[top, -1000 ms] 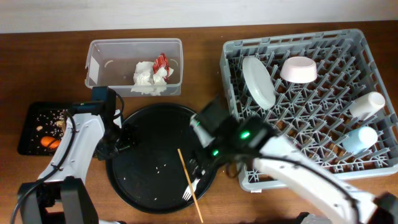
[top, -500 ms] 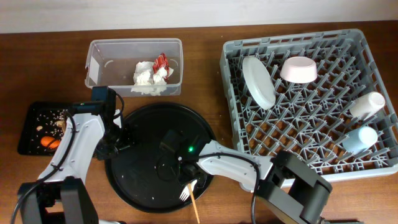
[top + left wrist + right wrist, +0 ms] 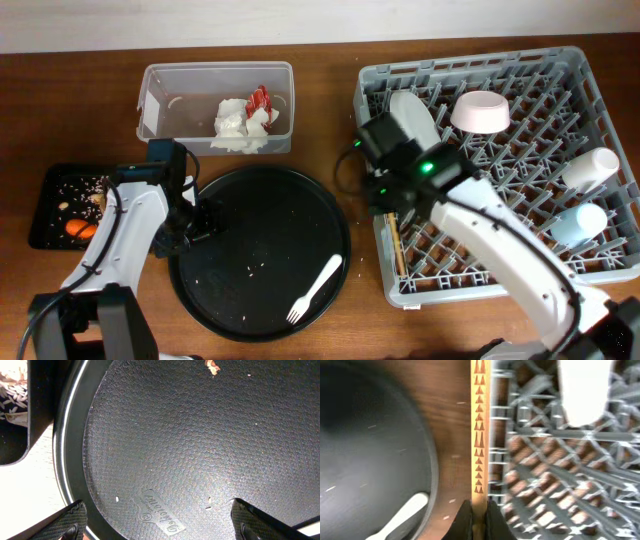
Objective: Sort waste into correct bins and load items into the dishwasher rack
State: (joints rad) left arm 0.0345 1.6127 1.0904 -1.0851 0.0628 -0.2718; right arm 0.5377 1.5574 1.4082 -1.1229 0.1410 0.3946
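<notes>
Right gripper [image 3: 479,512] clamps a chopstick [image 3: 479,435] (patterned wood) at the rack's [image 3: 600,70] left edge. Left gripper [image 3: 160,525] gapes above the round tray [image 3: 165,450].

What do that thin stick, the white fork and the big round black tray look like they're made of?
The stick is probably bamboo or wood: pale tan, matte, with printed brown triangles. The fork is likely plastic: uniformly white, thin and smooth. The round tray is likely moulded plastic: a black pebbled surface with an embossed logo.
</notes>
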